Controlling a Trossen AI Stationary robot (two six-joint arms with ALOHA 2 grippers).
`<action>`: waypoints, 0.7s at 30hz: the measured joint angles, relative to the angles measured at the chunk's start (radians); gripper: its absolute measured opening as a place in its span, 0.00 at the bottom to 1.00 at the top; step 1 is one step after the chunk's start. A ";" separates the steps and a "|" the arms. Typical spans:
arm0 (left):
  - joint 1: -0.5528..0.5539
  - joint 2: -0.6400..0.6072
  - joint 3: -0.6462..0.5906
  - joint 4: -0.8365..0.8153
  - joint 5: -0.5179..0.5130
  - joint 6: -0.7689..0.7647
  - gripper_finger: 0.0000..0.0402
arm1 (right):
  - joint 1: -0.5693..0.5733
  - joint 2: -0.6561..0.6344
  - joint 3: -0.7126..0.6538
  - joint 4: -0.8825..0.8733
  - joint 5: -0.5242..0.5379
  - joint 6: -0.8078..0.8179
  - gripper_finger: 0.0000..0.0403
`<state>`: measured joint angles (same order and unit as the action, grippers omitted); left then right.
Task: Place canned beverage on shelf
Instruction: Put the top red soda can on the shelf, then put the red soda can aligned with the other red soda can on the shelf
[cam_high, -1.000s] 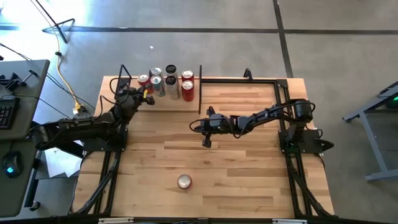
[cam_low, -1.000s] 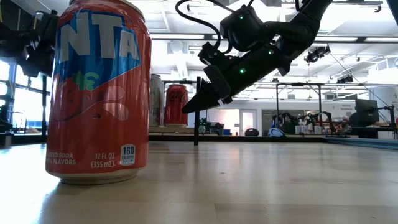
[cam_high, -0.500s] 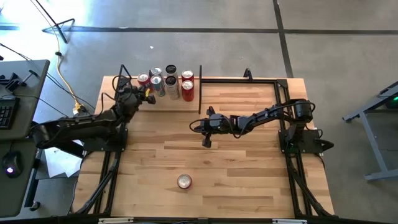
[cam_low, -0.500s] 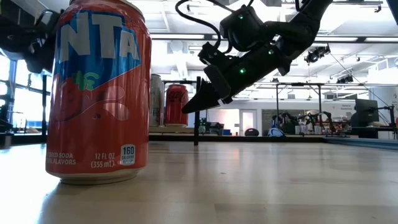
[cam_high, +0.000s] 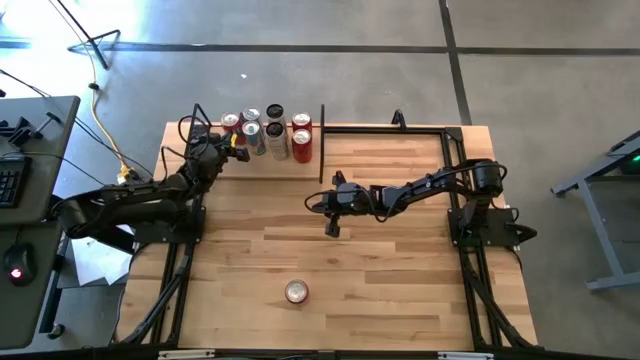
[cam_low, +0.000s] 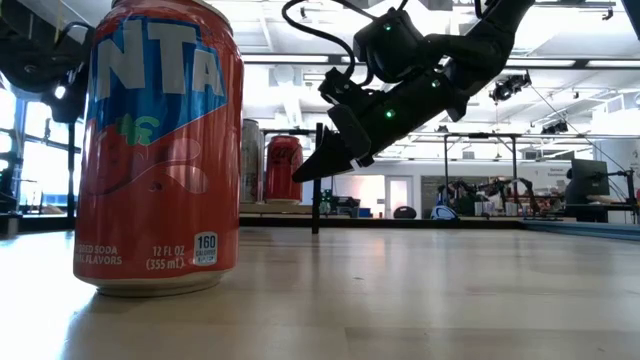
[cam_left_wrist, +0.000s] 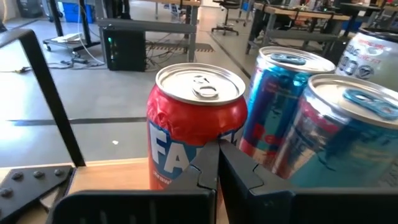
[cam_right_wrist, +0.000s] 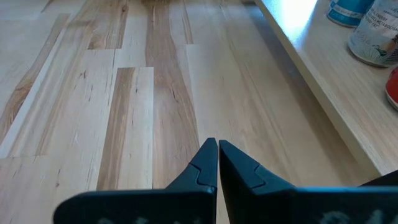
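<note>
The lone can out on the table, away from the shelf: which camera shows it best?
The low view: the orange soda can fills the picture's left, label readable. The high view shows only its top, small. Neither wrist view shows it.

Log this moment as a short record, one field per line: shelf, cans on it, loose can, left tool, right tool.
shelf: pale wood board at the table's far edge, black rod uprights at its ends
cans on shelf: seven cans standing upright, clustered together
loose can: orange-red soda can upright on the tabletop near the front edge, away from both arms
left tool: left tool shut, empty, at the shelf's left end right in front of a red can
right tool: right tool shut, empty, above the middle of the table, fingertips pointing down
</note>
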<state>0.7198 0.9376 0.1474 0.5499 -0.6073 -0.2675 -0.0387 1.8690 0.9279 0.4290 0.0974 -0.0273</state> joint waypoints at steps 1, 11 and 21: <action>0.004 0.000 0.000 0.000 0.000 0.007 0.00 | 0.000 0.000 0.000 0.000 0.000 0.000 0.00; -0.014 -0.018 0.000 0.008 0.060 0.017 0.00 | 0.000 0.000 0.000 0.001 0.010 -0.008 0.00; -0.331 -0.126 0.000 -0.015 0.110 0.078 0.00 | 0.021 -0.007 0.000 0.022 0.029 -0.027 0.00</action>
<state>0.3883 0.8119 0.1474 0.5347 -0.4969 -0.1891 -0.0176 1.8620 0.9279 0.4510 0.1259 -0.0540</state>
